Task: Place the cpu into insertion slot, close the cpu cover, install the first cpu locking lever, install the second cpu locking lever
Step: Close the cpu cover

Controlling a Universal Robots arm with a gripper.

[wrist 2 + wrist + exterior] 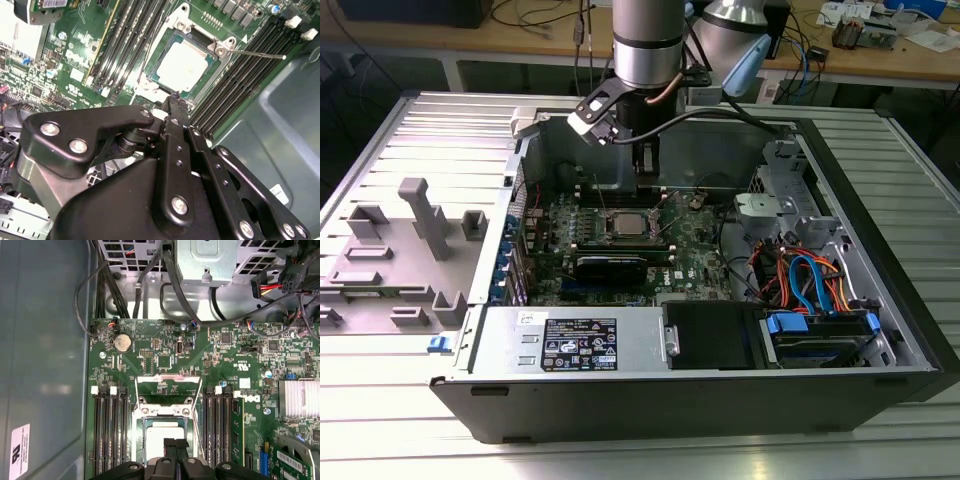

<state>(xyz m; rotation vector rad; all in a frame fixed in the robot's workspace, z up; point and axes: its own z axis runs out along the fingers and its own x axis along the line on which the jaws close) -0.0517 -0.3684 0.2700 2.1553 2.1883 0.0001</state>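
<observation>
The cpu (184,64) lies flat in the insertion slot (159,85) on the green motherboard, its silver top fully bare; in the first wrist view the cpu (161,432) shows just past my fingertips. The cpu cover (167,378) appears to be the thin silver frame standing raised at one edge of the socket. A thin locking lever (257,53) sticks out sideways from the socket corner. My gripper (177,101) hovers just above the socket's edge, fingers shut with nothing between them. In the exterior view the gripper (647,182) hangs over the insertion slot (625,226).
Black memory slots (125,45) flank the socket on both sides. A memory module stands in front of it. The case wall (45,365) stands close by. Drive cage and cables (810,280) fill the exterior view's right. A grey fixture (415,240) sits outside the case.
</observation>
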